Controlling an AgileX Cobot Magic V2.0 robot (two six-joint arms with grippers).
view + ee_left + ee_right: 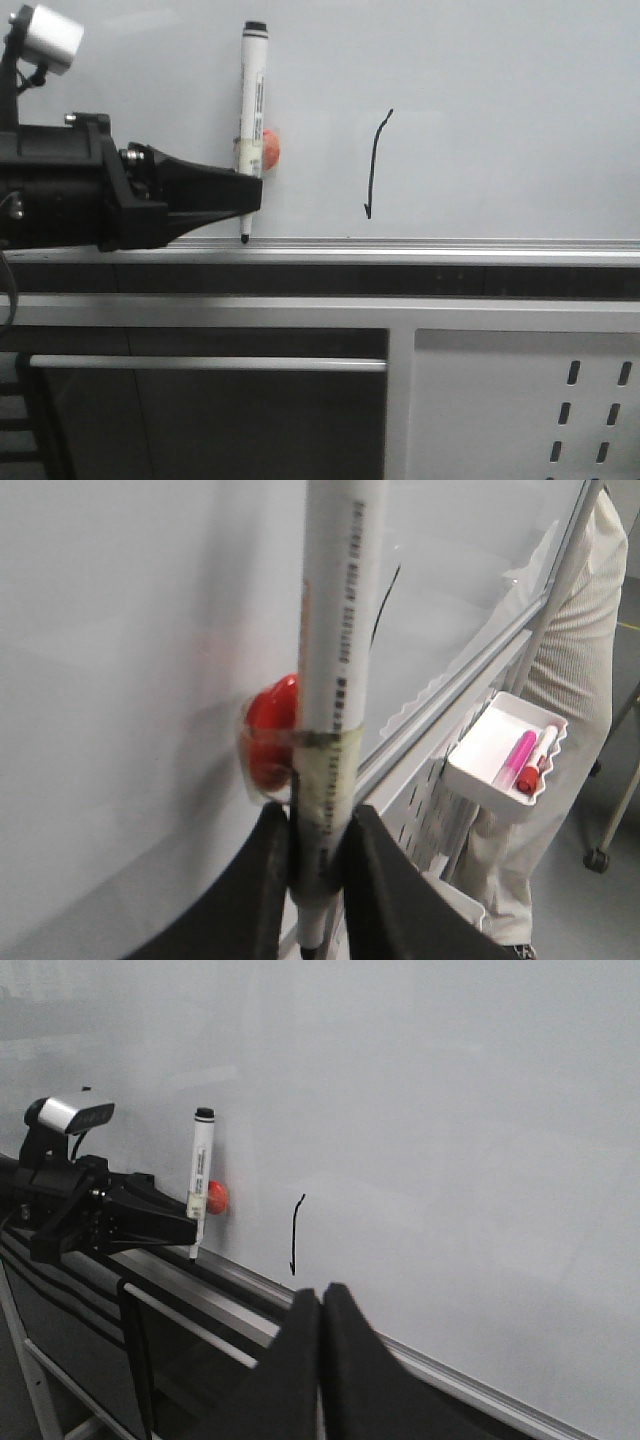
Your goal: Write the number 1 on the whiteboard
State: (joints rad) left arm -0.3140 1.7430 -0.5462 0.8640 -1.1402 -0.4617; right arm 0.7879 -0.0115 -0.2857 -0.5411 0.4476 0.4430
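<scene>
From the front, your left gripper [245,190] is clamped on the marker pen [252,120], upright, tip down just above the whiteboard [500,120] rail [450,245]; the number 1 [376,165] runs near-vertical to its right, hook at the bottom. At the left wrist, the jaws pinch the barrel low; drifting rightward could smear the stroke. At the right wrist, your right gripper [320,1305] is closed, empty, below the stroke.

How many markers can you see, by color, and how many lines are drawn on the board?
White markers: 2, one held in the left fingers (marker), one in the tray (marker)
Pink markers: 1, in the tray
Drawn black lines: 1
Total: 4
</scene>
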